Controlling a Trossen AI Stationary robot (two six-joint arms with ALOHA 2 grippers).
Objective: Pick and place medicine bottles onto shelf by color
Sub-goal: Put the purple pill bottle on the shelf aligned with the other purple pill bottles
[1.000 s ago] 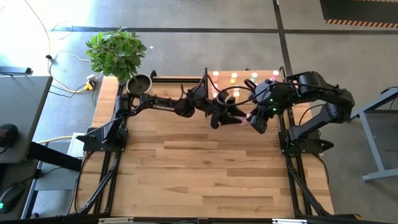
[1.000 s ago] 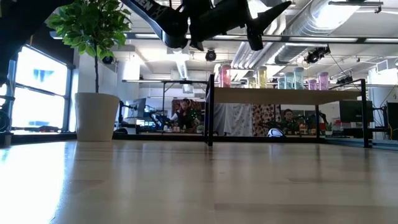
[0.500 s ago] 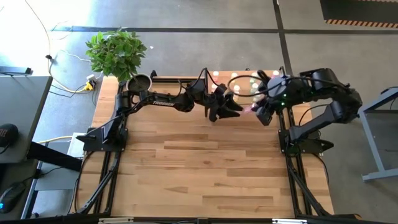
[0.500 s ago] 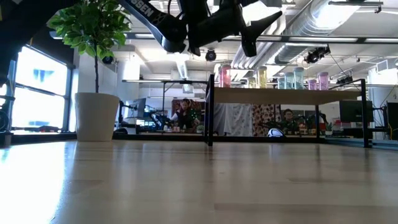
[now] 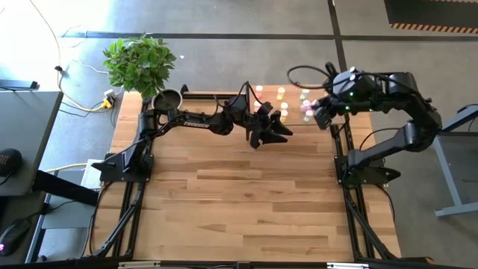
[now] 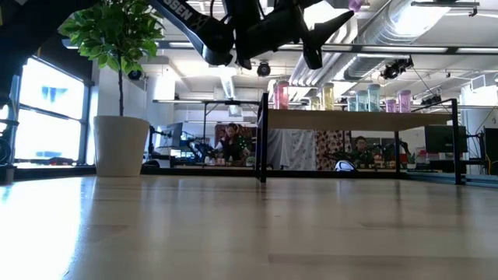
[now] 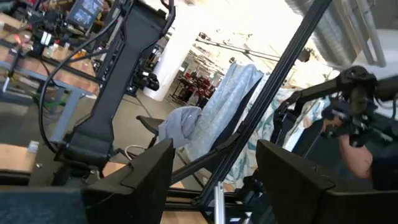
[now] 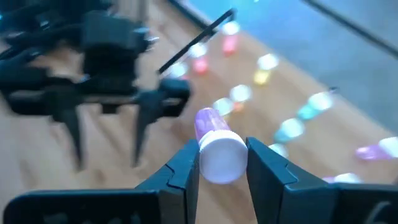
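Observation:
My right gripper (image 5: 318, 116) hovers over the right end of the light-wood shelf (image 5: 293, 101) at the table's far edge, shut on a magenta bottle with a white cap (image 8: 219, 149). Several small bottles, pink, yellow, pale and magenta, stand upright on the shelf (image 8: 261, 68); in the low view they show on the shelf board (image 6: 358, 120). My left gripper (image 5: 281, 129) is open and empty, in the air in front of the shelf's middle; it also shows in the low view (image 6: 311, 35) and in the right wrist view (image 8: 106, 130). My right gripper pinches the bottle between its two fingers at the white cap end (image 8: 222, 163). The magenta body (image 8: 207, 119) sticks out ahead of the fingertips. The bottle is lifted clear, above the shelf.
A potted green plant (image 5: 140, 63) stands at the table's far left corner. Black frame posts (image 6: 262, 136) hold the shelf. The wide wooden tabletop (image 5: 239, 202) lies between the arms' bases. People sit in the room beyond the table (image 6: 229, 144).
My right gripper has gone up and toward the table's far right, from in front of the shelf to over its right end, with the magenta bottle still in its fingers. My left gripper has shifted a little toward the far edge, staying open.

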